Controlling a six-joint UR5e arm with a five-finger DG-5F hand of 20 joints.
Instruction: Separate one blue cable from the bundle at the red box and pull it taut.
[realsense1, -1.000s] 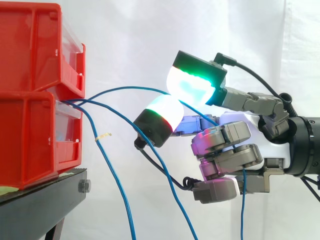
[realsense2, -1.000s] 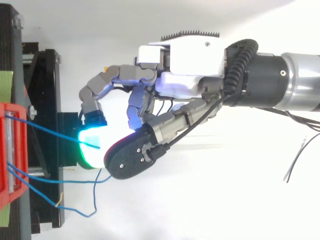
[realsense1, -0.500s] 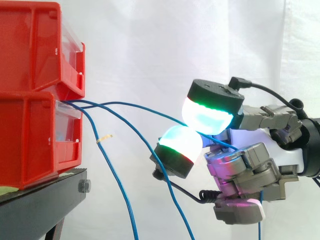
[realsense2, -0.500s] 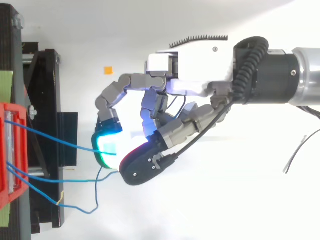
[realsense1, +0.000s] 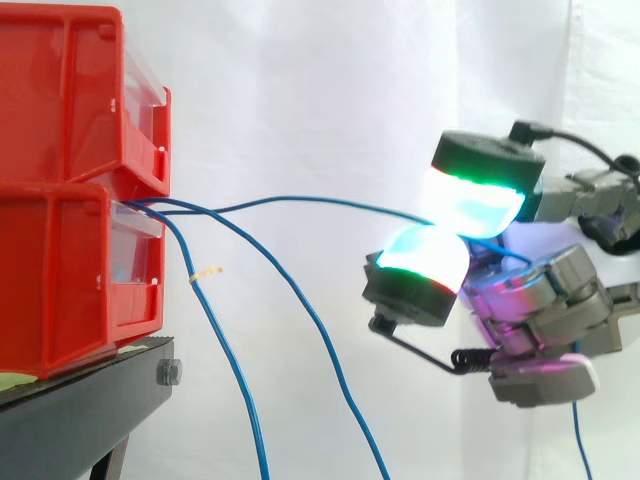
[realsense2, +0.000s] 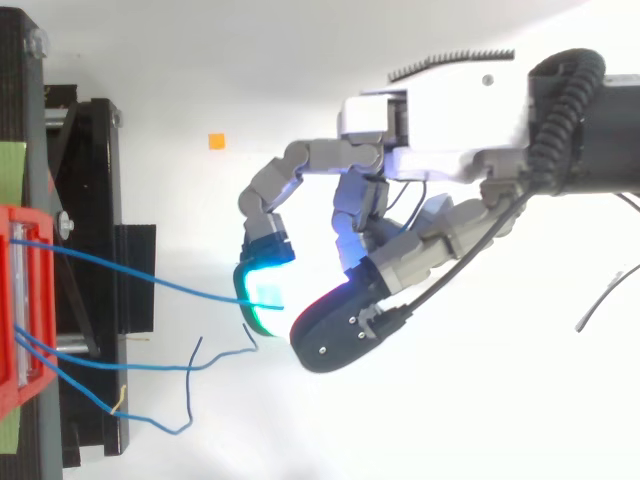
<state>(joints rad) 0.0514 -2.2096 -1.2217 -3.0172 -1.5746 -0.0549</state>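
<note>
Pinching one blue cable (realsense1: 310, 198) between its glowing pads (realsense1: 470, 205), robot hand (realsense1: 545, 300) well right of the red box (realsense1: 60, 270), cable stretched from box front to pads (slight sag), other blue cables (realsense1: 321, 340) dangling loose below, black stand (realsense1: 80, 410) underneath.

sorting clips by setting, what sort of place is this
Likely a robotics lab test rig: stacked red bins on a black stand before a white curtain, and a robot hand pinching one blue cable.

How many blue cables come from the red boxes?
3. One cable runs to the hand, pinched between its pads; two droop below, one nearer the red boxes, one farther out. Others may hide inside.
</note>
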